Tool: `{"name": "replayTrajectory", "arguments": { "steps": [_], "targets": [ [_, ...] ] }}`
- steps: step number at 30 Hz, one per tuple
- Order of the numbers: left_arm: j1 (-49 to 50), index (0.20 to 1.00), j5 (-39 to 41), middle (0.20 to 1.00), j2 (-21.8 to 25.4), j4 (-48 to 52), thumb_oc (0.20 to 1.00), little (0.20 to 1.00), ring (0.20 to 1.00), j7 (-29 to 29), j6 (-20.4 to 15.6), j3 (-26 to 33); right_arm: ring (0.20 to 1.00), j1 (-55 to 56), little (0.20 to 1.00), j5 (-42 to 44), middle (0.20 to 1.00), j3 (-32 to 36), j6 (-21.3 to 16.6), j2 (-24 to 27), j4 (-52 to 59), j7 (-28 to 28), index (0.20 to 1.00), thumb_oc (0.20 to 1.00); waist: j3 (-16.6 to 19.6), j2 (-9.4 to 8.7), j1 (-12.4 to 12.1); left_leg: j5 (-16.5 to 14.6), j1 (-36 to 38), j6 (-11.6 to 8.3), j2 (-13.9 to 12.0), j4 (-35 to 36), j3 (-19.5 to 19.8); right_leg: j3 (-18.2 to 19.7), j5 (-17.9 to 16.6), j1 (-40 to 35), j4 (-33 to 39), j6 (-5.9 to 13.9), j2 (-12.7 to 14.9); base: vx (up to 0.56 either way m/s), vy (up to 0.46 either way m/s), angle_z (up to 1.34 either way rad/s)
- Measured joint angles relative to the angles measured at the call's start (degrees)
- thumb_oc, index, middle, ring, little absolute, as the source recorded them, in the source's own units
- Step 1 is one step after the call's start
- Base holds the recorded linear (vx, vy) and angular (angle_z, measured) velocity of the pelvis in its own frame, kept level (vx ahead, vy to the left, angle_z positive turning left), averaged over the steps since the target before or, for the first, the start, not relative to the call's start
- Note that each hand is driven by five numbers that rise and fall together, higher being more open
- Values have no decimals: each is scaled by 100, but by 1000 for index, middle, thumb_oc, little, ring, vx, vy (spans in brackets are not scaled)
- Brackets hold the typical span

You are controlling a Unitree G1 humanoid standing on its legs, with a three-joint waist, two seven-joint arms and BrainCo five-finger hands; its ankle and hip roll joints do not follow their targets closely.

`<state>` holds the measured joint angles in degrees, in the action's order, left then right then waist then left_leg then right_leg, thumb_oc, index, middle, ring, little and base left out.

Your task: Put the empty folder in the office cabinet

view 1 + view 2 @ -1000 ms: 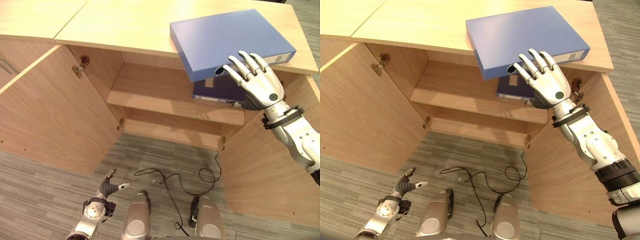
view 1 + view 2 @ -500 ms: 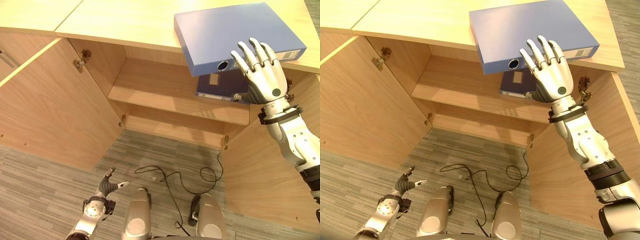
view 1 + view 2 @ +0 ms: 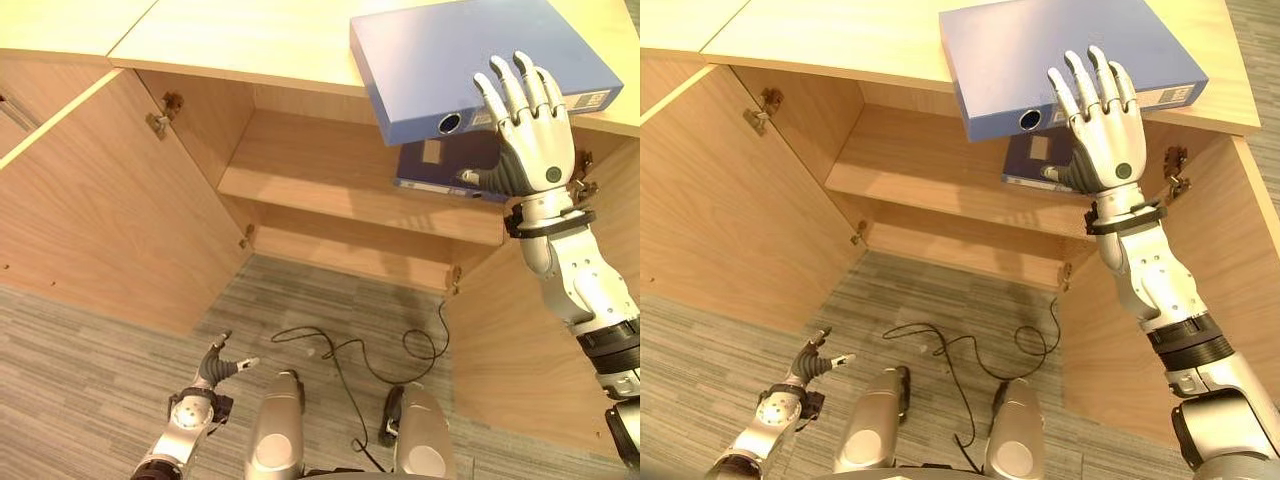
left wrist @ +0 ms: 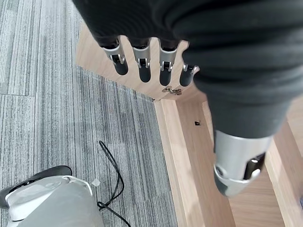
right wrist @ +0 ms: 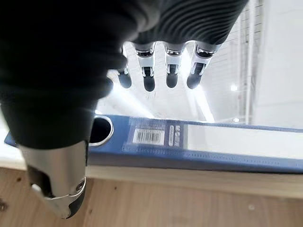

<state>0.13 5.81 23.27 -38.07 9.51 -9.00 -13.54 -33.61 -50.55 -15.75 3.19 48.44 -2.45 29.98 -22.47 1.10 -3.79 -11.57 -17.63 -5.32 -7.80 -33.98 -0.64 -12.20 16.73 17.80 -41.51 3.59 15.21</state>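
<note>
One folder [image 3: 470, 60] is laid on the cabinet [image 3: 240, 45] top, overhanging its front edge; a second folder [image 3: 440, 170] is seen on the shelf [image 3: 330, 175] directly beneath.

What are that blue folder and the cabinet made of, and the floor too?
Blue folder: seemingly plastic-covered board, smooth matte, with a metal-ringed finger hole in its spine. Cabinet: light wood-grain panels, probably laminate, on metal hinges. Floor: grey striped carpet, by its woven look.
</note>
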Motion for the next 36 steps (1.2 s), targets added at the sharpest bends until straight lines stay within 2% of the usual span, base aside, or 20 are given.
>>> {"name": "replayTrajectory", "arguments": {
  "steps": [6,12,16,30,31,32,33,36],
  "targets": [
    [-38,1000,0,1000,4,4,1000,1000,1000,7,9,-6,1000,-890,1000,0,1000,-446,129,-15,-790,1,1000,1000,-4,10,-153,12,-12,-19,0,-22,102,-84,92,1,-139,-64,16,-6,-16,7],
    [1,1000,1,1000,14,0,1000,1000,1000,8,12,-46,1000,-1098,1000,-1,1000,-736,234,-24,-1159,-6,1000,1000,-12,29,-278,19,-54,-31,4,-14,129,-138,105,0,-148,-69,21,-6,-2,4],
    [-21,1000,6,1000,31,9,1000,1000,1000,7,5,-55,1000,-1449,1000,-3,1000,-1089,241,-22,-1407,-57,1000,1000,-58,111,-332,54,-146,-81,72,-16,262,-266,127,-2,-172,-72,95,3,1,17],
    [-33,1000,56,1000,34,7,1000,1000,1000,31,-4,-56,1000,-1477,1000,-1,1000,-1152,239,-23,-1407,-99,1000,1000,-63,106,-317,54,-153,-82,78,-61,283,-279,162,-6,-218,-79,102,2,0,1],
    [-33,1000,57,1000,34,9,1000,1000,1000,31,-4,-57,727,-1477,727,0,727,-1152,239,-23,-1407,-100,727,727,-63,106,-318,54,-153,-82,78,-60,283,-279,162,-6,-218,-81,102,0,0,0],
    [-33,1000,56,1000,34,8,1000,1000,1000,35,-4,-57,542,-1477,542,0,542,-1152,239,-23,-1407,-103,542,542,-64,106,-318,54,-153,-82,78,-60,284,-279,162,-6,-219,-80,102,0,0,0],
    [-35,1000,56,1000,34,6,1000,1000,1000,51,-4,-57,200,-1477,200,1,200,-1153,238,-24,-1407,-114,200,200,-64,106,-316,55,-152,-83,78,-64,287,-278,160,-5,-220,-78,102,0,0,0],
    [-33,1000,57,1000,34,5,1000,1000,1000,75,-4,-57,200,-1477,200,3,200,-1153,236,-26,-1405,-108,200,200,-63,105,-319,55,-152,-83,78,-65,296,-279,160,-8,-220,-79,103,0,0,0]
  ]
}}
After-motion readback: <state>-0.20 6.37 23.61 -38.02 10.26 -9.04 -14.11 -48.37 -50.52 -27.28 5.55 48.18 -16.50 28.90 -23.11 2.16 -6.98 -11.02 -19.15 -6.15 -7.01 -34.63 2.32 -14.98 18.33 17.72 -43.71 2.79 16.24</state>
